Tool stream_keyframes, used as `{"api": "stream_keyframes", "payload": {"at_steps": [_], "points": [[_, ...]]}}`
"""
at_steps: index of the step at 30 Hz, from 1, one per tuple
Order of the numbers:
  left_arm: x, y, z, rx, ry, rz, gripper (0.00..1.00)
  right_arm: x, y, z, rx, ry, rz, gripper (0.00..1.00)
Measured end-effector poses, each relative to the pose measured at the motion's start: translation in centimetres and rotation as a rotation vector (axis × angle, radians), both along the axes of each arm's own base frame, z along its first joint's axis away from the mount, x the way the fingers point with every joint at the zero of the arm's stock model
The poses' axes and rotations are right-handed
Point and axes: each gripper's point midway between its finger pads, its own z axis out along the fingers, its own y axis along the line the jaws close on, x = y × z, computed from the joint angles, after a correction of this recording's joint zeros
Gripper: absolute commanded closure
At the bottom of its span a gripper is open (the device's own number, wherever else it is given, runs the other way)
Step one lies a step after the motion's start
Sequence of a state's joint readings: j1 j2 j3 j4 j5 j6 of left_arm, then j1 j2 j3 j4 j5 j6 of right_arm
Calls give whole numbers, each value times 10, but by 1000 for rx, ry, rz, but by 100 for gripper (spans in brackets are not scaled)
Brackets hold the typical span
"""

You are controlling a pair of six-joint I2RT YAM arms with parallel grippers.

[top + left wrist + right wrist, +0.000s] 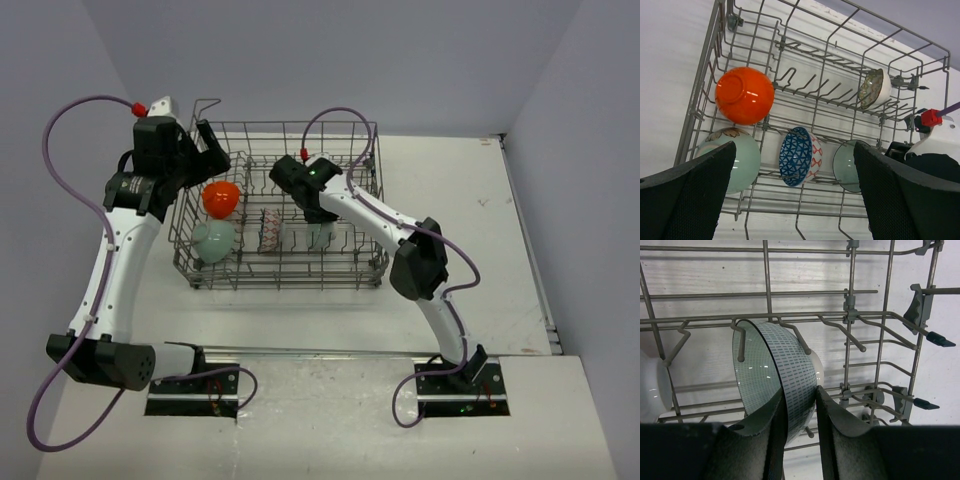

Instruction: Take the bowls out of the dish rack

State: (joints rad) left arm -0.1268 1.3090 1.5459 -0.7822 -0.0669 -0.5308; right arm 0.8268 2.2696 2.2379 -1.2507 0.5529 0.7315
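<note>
The grey wire dish rack [282, 279] holds several bowls on edge. In the right wrist view my right gripper [800, 405] straddles the wall of a pale mint-green bowl [790, 365], one finger inside and one outside, both pressing on it. That bowl [320, 236] stands between tines in the rack's front row. My left gripper [795, 200] hovers wide open above the rack's left half, holding nothing. Below it are an orange bowl [744, 95], a second mint-green bowl [742, 160], a blue-patterned bowl with reddish marks [799, 156] and a whitish bowl [875, 89].
Upright tines [850, 315] and rack wires crowd the held bowl on all sides. The white foot of the blue-patterned bowl [650, 390] shows at the left edge of the right wrist view. The white table [470, 230] stretches right of the rack, with grey walls behind.
</note>
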Motion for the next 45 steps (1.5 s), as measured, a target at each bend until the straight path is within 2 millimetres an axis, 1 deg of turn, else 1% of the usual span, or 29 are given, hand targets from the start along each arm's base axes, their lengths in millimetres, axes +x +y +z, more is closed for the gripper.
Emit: {"api": "stream_keyframes", "payload": {"at_steps": [7, 14, 19, 23, 25, 32, 36, 41, 45], "points": [[-3, -3, -7, -5, 3, -17, 0, 3, 1, -2, -86, -17, -4, 100], [-10, -4, -13, 1, -29, -44, 0, 0, 2, -1, -182, -89, 0, 100], [-16, -10, -34, -19, -25, -77, 0, 1, 0, 1, -248, -145, 7, 100], [-16, -16, -53, -35, -9, -107, 0, 0, 0, 1, -292, -183, 17, 100], [-15, -18, -57, -40, -10, -117, 0, 0, 1, 2, -313, -205, 22, 100], [-7, -18, -48, -5, -71, -143, 0, 1, 2, 6, -348, -246, 34, 100], [-4, -17, -44, 15, -95, -153, 0, 3, 6, 9, -379, -268, 70, 100], [0, -18, -38, 20, -132, -160, 0, 10, 18, 21, -462, -308, 183, 100], [0, -18, -38, 20, -148, -163, 0, 18, 30, 26, -609, -367, 302, 100]]}}
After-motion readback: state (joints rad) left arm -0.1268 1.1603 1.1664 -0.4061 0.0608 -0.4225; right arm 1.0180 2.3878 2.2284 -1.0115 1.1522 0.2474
